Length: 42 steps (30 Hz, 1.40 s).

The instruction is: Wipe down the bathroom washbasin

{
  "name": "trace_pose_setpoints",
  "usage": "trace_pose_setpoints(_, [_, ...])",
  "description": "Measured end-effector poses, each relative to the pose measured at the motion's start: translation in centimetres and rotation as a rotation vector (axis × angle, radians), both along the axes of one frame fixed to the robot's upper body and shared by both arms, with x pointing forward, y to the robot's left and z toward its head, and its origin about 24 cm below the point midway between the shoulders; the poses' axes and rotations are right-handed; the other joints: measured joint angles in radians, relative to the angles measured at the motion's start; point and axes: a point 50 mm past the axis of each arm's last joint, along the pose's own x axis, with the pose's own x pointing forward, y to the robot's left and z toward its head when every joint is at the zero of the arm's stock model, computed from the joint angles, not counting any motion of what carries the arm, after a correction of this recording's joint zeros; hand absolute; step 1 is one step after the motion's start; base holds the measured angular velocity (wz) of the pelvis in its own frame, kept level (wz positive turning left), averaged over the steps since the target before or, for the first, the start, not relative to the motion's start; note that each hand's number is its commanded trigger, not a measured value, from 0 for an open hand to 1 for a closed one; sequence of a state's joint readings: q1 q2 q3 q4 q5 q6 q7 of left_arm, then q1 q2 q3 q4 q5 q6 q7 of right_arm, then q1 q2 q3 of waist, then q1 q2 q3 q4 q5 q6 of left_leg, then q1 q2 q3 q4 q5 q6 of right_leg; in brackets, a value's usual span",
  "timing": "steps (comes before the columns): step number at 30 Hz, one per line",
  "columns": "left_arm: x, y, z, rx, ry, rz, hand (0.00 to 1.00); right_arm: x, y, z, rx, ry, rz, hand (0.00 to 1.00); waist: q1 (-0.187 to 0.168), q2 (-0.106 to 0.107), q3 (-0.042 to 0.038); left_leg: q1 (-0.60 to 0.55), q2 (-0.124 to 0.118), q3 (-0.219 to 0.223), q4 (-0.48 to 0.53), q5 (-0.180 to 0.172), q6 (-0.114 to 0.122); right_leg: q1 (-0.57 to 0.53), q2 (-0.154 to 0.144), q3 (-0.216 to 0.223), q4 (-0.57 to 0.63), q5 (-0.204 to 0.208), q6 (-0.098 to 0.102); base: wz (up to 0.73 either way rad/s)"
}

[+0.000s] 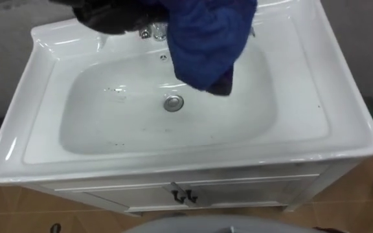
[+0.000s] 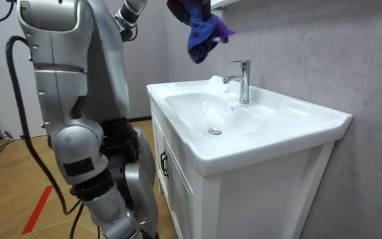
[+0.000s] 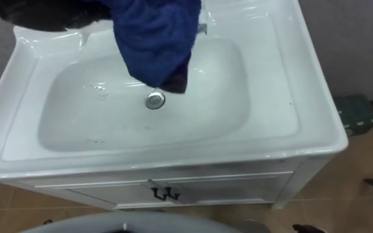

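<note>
At the top of the frame, your left hand [image 1: 112, 16] clutches the blue cloth [image 1: 206, 39], which dangles above the basin [image 1: 109, 126] without touching it. Wiping looks not yet begun; next, lower the cloth toward the drain [image 1: 173, 102] and dark specks [image 1: 116, 90].

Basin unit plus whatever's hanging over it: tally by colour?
White: 2, the basin and the cabinet
Blue: 1, the cloth hanging over the bowl
Chrome: 2, the tap and the drain
Dark: 2, the handles on the cabinet doors
Total: 7
</note>
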<state>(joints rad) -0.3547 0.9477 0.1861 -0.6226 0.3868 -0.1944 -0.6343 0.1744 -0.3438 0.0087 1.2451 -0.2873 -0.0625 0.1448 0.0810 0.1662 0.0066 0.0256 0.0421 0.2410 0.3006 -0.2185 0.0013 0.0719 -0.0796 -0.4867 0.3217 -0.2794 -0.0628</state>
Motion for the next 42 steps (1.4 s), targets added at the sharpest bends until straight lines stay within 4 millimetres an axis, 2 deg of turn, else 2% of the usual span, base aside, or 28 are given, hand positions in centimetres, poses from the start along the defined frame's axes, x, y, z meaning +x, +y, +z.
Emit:
trace_pose_setpoints(1, [0.3,0.8,-0.7,-0.010,-0.001,0.051,1.00,0.0,-0.1,0.0,-0.004,-0.003,-0.007,0.00,-0.004,0.002,0.0002,0.004,-0.001,0.000,0.000,0.001,-0.002,0.000,0.001,0.005,0.001,0.000,0.000,-0.14])
trace_pose_setpoints(2, [0.9,2.7,-2.7,-0.042,0.026,0.168,1.00,-0.1,-0.2,0.1,-0.015,-0.007,-0.019,0.00,-0.010,0.005,0.0011,0.007,-0.001,-0.001,-0.001,0.002,-0.003,0.001,0.003,0.010,0.001,0.000,0.000,-0.11])
trace_pose_setpoints(3, [1.3,5.1,-5.7,-0.099,0.082,0.298,1.00,-0.2,-0.3,0.1,-0.025,-0.010,-0.035,0.00,-0.028,0.005,0.0012,0.004,-0.001,-0.002,-0.002,0.003,-0.004,0.001,0.005,0.011,0.000,-0.001,-0.002,-0.07])
trace_pose_setpoints(4, [1.4,6.2,-7.4,-0.123,0.118,0.367,1.00,-0.3,-0.3,0.1,-0.029,-0.009,-0.037,0.00,-0.035,0.005,0.0012,0.004,-0.002,-0.002,0.000,0.003,-0.005,0.001,0.007,0.012,0.000,-0.002,-0.003,0.00])
trace_pose_setpoints(6, [0.2,10.0,-15.3,-0.130,0.296,0.658,1.00,-0.6,-0.3,0.0,-0.037,0.001,-0.048,0.00,-0.067,-0.004,0.0056,-0.007,-0.002,-0.014,0.008,0.002,-0.005,-0.009,0.011,0.012,-0.003,-0.005,-0.007,0.02])
trace_pose_setpoints(7, [-0.4,10.8,-17.1,-0.116,0.344,0.718,1.00,-0.6,-0.2,0.0,-0.037,0.004,-0.053,0.00,-0.080,-0.009,0.0080,-0.017,-0.003,-0.029,0.014,0.002,-0.006,-0.014,0.012,0.006,-0.007,-0.005,-0.008,0.21])
trace_pose_setpoints(8, [-1.6,11.9,-20.2,-0.079,0.431,0.807,1.00,-0.8,-0.1,-0.1,-0.031,0.013,-0.062,0.00,-0.106,-0.022,0.0098,-0.035,-0.003,-0.052,0.022,0.003,-0.006,-0.024,0.016,-0.003,-0.013,-0.004,-0.009,0.32])
trace_pose_setpoints(9, [-2.3,12.4,-22.2,-0.044,0.489,0.856,1.00,-0.9,0.1,-0.2,-0.021,0.015,-0.084,0.00,-0.111,-0.032,0.0143,-0.045,-0.002,-0.056,0.030,0.003,-0.007,-0.031,0.017,-0.009,-0.013,-0.004,-0.010,0.29])
trace_pose_setpoints(10, [-2.4,12.5,-22.9,-0.046,0.512,0.867,1.00,-0.9,0.3,-0.3,-0.017,0.019,-0.085,0.00,-0.107,-0.042,0.0150,-0.052,0.000,-0.057,0.032,0.003,-0.007,-0.036,0.019,-0.009,-0.013,-0.002,-0.013,0.15])
trace_pose_setpoints(12, [-2.9,12.6,-24.8,-0.085,0.535,0.893,1.00,-0.4,0.5,-0.4,-0.006,0.009,-0.075,0.00,-0.102,-0.074,0.0149,-0.066,0.002,-0.062,0.033,0.004,-0.010,-0.040,0.023,-0.007,-0.020,0.004,-0.016,0.05])
trace_pose_setpoints(15, [-2.8,11.5,-25.7,-0.116,0.489,0.883,1.00,0.2,0.5,-0.3,-0.006,-0.011,-0.059,0.00,-0.103,-0.075,0.0033,-0.065,0.013,-0.065,0.035,0.002,-0.009,-0.028,0.041,0.006,-0.067,0.030,-0.011,-0.04])
trace_pose_setpoints(19, [-2.6,10.1,-26.3,-0.101,0.440,0.826,1.00,1.5,0.7,-0.3,0.011,-0.043,-0.029,0.00,-0.125,-0.062,0.0008,-0.044,0.011,-0.056,0.018,0.001,-0.007,-0.003,0.046,0.022,-0.085,0.044,-0.006,-0.13])
trace_pose_setpoints(23, [-2.2,9.3,-26.7,-0.131,0.413,0.801,1.00,1.2,0.8,-0.3,0.018,-0.035,-0.031,0.00,-0.145,-0.047,0.0071,-0.022,0.009,-0.053,0.003,0.001,-0.006,-0.001,0.045,0.033,-0.083,0.044,-0.006,-0.08])
trace_pose_setpoints(24, [-2.1,9.1,-26.9,-0.145,0.408,0.807,1.00,1.0,0.8,-0.3,0.018,-0.026,-0.037,0.00,-0.155,-0.044,0.0064,-0.020,0.008,-0.053,0.000,0.001,-0.007,-0.001,0.045,0.036,-0.082,0.043,-0.006,-0.06])
trace_pose_setpoints(30, [-1.7,8.1,-28.0,-0.159,0.431,0.780,1.00,1.2,0.9,-0.4,0.019,-0.027,-0.037,0.00,-0.162,-0.059,0.0098,-0.021,0.005,-0.054,0.004,0.004,-0.011,-0.004,0.046,0.045,-0.074,0.039,-0.013,-0.08])
trace_pose_setpoints(37, [-1.5,9.2,-29.6,-0.125,0.489,0.847,1.00,1.3,0.9,-0.4,0.014,-0.017,-0.038,0.00,-0.160,-0.065,0.0079,-0.025,0.004,-0.053,0.006,0.003,-0.011,-0.004,0.046,0.047,-0.079,0.039,-0.013,0.00])
trace_pose_setpoints(42, [-1.9,9.9,-30.6,-0.107,0.527,0.887,1.00,1.1,0.8,-0.4,0.012,-0.011,-0.041,0.00,-0.160,-0.068,0.0037,-0.027,0.004,-0.053,0.005,0.003,-0.011,-0.005,0.046,0.046,-0.083,0.039,-0.013,0.00])
